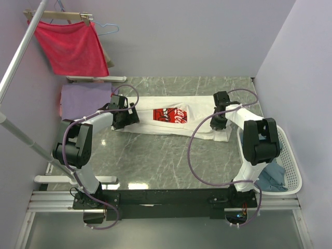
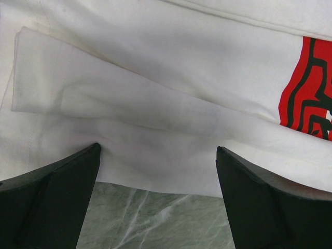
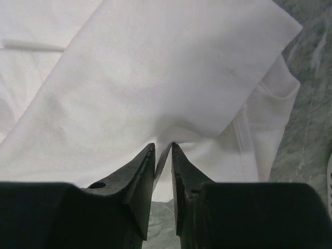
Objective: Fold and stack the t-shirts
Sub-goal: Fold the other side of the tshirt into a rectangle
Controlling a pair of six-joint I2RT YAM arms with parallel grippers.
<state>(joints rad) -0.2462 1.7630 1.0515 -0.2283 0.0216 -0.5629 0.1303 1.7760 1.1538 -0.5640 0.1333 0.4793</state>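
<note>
White t-shirt [image 1: 171,122] lies spread across the middle of the desk [image 1: 155,161]; left tool [image 2: 158,147] gapes over its edge; right tool [image 3: 163,145] sits nearly closed at a fold, grip unclear. Lifting with cloth caught could drag that fold open.

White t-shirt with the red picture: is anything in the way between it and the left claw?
Nothing visible. The open left gripper sits right at the near edge of the white cotton t-shirt.

— What's lying on the table [image 1: 155,155]?
— I see the white t-shirt [image 1: 171,122] spread from left gripper [image 1: 124,116] to right gripper [image 1: 217,123], the lavender t-shirt [image 1: 83,98] left of the left one, the laundry basket [image 1: 291,166] right of the right one
</note>
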